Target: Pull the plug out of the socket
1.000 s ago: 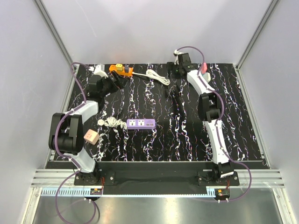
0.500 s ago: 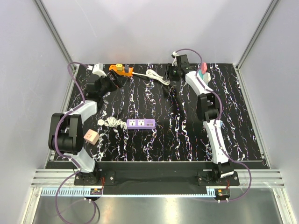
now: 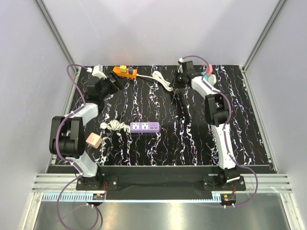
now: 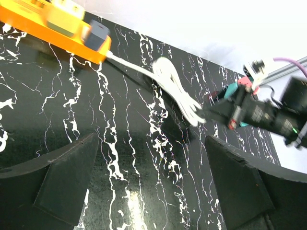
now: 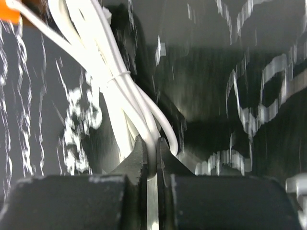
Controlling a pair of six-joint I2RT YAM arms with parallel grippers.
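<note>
An orange socket strip point(image 3: 124, 72) lies at the back of the table, with a dark grey plug point(image 4: 98, 33) seated in its end. From the strip's right end a white cable point(image 3: 163, 80) runs right into a tied coil. My right gripper point(image 3: 176, 82) is shut on the far end of that coil; in the right wrist view the jaws point(image 5: 150, 143) pinch one loop of the white cable point(image 5: 120, 86). My left gripper point(image 3: 112, 82) hangs open in front of the strip's left part, holding nothing. Its wide-spread fingers point(image 4: 67, 177) frame bare table, with the orange socket strip point(image 4: 48, 24) ahead.
A purple power strip point(image 3: 145, 127) with a bundled white cord point(image 3: 113, 125) lies mid-table. A pink cube point(image 3: 94, 140) sits near the left arm. A white object point(image 3: 98, 72) is at the back left, and a pink and teal item point(image 3: 207, 74) at the back right.
My right gripper has closed from wide open onto the white cable coil and shifted slightly nearer. My left gripper has drifted a little to the left, still open.
</note>
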